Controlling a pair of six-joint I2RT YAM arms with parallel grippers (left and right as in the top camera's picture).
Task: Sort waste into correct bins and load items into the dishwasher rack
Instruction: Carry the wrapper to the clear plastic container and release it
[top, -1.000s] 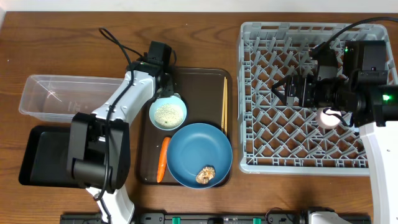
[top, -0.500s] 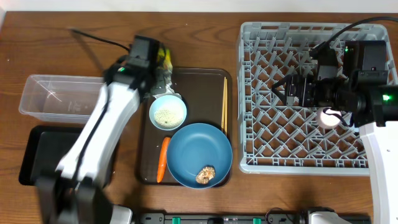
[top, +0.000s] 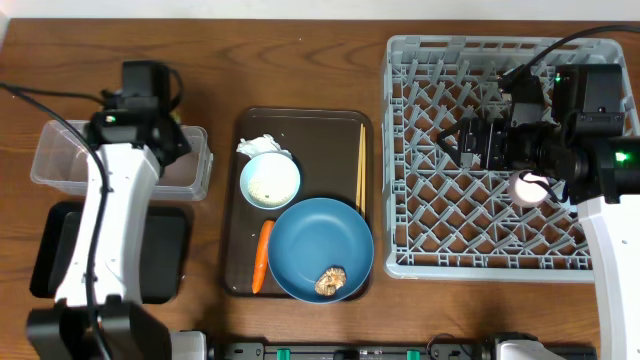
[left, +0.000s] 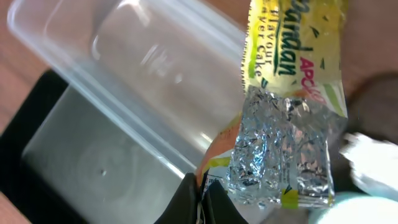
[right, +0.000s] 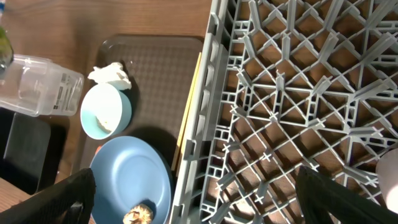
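Wrapper lifted off the tray, now at the clear tub: 1 piece of waste is ready to bin.

My left gripper (left: 200, 202) has swung away from the serving tray (top: 300, 125) to the near end of the clear tub (top: 60, 165). Its fingertips are pinched tight on a corner of the yellow-green snack wrapper (left: 283, 124), so I judge release comes next. The crumpled paper (top: 257, 146), carrot (top: 262, 256) and blue plate (top: 310, 235) are unmoved. My right gripper (top: 452, 146), spread wide and empty, has stayed over the rack (top: 420, 250), with the pink cup (top: 528, 188) beside it.
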